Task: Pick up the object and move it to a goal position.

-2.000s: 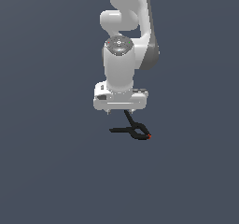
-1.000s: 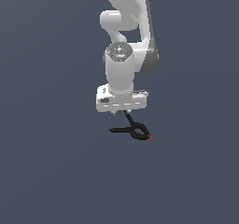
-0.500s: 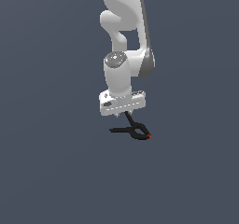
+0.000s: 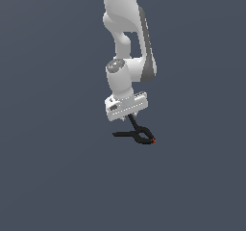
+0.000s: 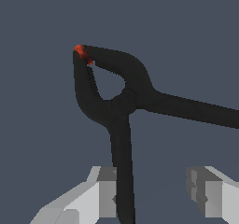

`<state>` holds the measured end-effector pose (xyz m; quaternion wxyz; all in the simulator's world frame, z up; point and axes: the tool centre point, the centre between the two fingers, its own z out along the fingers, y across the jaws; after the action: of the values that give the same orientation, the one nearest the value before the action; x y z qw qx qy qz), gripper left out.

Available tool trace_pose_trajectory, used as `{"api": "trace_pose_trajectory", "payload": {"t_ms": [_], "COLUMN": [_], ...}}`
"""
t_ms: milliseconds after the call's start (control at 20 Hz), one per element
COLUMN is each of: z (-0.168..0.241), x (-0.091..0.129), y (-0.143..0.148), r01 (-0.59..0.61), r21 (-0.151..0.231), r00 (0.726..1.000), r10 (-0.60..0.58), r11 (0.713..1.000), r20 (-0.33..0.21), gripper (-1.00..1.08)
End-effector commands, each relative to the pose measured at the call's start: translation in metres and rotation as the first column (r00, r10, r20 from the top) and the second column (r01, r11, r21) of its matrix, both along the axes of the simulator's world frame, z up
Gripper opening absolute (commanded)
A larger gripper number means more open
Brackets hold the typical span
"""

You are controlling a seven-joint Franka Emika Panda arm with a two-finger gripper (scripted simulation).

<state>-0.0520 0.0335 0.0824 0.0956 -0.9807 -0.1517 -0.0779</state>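
The object (image 4: 139,134) is a small black spring clamp lying on the dark flat floor, its red tip (image 4: 153,141) pointing to the exterior view's right. My gripper (image 4: 129,117) hangs right over its handles, tilted. In the wrist view the clamp (image 5: 123,101) fills the frame, with its red tip (image 5: 80,50) far from the hand. One handle runs down between my fingers, close beside one grey finger (image 5: 106,190). The other handle sticks out sideways. The gripper (image 5: 151,190) is open, with a wide gap to the other finger (image 5: 205,190).
A plain dark grey-blue floor (image 4: 57,177) spreads all around. The white arm (image 4: 129,37) rises straight above the clamp.
The hand has sunk a little toward the clamp and tilted, and the upper arm has swung to the exterior view's left. The clamp has not moved.
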Motion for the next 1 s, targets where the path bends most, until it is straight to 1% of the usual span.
{"api": "trace_pose_trajectory", "payload": {"t_ms": [0, 200, 500, 700, 950], "z": [-0.008, -0.019, -0.028, -0.031, -0.033], "x": [-0.009, -0.023, -0.041, -0.050, -0.056], "y": [0.002, 0.003, 0.004, 0.003, 0.003], "r01": [-0.026, -0.064, -0.104, -0.121, -0.132], "r21": [0.011, 0.018, 0.011, 0.003, -0.005], "r00": [0.999, 0.995, 0.986, 0.981, 0.977], "r10": [0.026, 0.062, 0.102, 0.119, 0.131], "r11": [1.000, 0.998, 0.995, 0.993, 0.991], "r20": [0.030, 0.076, 0.129, 0.151, 0.166], "gripper": [0.28, 0.28, 0.28, 0.28, 0.28]}}
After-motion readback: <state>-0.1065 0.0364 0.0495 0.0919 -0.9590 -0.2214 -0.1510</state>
